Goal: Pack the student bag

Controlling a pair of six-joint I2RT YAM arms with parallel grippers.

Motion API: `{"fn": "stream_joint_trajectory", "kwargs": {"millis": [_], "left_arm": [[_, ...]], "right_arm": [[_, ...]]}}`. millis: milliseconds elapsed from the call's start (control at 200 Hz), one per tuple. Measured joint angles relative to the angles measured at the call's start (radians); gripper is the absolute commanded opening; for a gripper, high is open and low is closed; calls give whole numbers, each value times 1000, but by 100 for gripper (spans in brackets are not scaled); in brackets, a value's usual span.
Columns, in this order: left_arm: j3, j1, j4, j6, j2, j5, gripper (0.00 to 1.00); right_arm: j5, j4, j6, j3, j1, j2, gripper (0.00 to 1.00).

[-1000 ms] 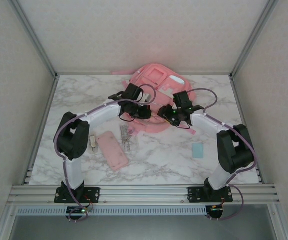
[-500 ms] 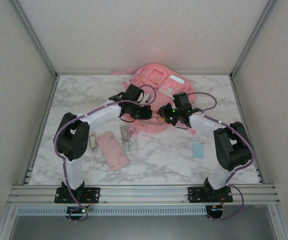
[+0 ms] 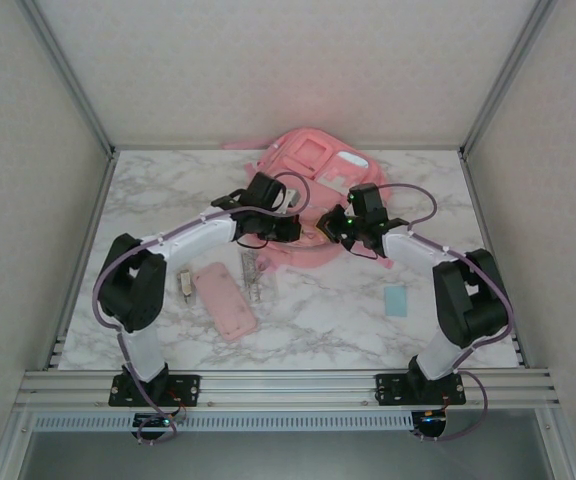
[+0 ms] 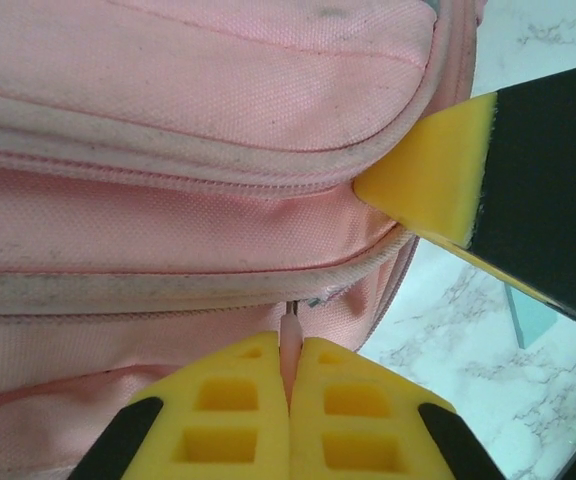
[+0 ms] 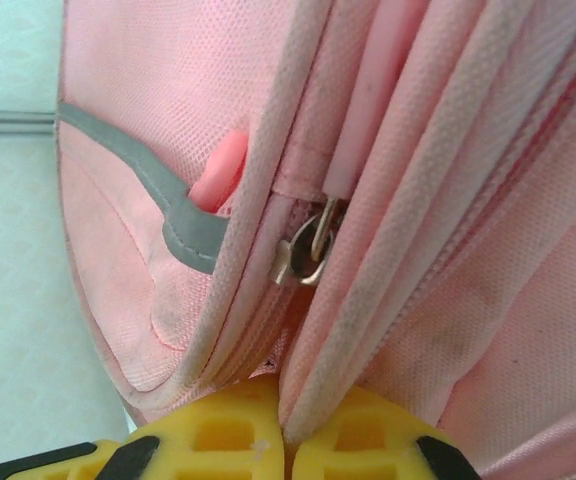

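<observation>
The big, soft pink fabric student bag [image 3: 308, 160] lies flat at the far middle of the white marble table [image 3: 148, 190], with its near edge toward the two arms. Both arms reach in to that near edge and almost meet there.

The left gripper [image 4: 290, 400] has its yellow pads pressed together on a thin pink pull tab [image 4: 290, 335] that hangs from one of the bag's zips. I think it holds the tab so it can slide the zip and open the bag.

The right gripper [image 5: 286, 425] is also closed. Its pads pinch a corded seam of the bag, just below a small silver metal zip slider [image 5: 308, 250]. I think it grips the cloth there to stop the soft bag from sliding or bunching up when the zip is pulled. In the left wrist view, one yellow finger of the right gripper pokes against the bag's side.

The bag looks zipped up, so nothing can go in yet.

The things to pack wait nearer the arms: a flat pink pencil case [image 3: 225, 300], a thin grey metal strip [image 3: 251, 275] just beside it, and a small pale blue-green flat piece [image 3: 396, 300] off to the right.
</observation>
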Motion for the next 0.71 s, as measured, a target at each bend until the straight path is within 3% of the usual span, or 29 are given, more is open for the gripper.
{"fn": "stream_joint_trajectory", "kwargs": {"millis": [350, 706], "left_arm": [[-56, 17, 76, -76, -35, 81, 0], [-181, 17, 309, -327, -35, 104, 0]], "right_arm": [[-72, -3, 7, -1, -28, -22, 1], [-87, 30, 83, -23, -52, -5, 0]]}}
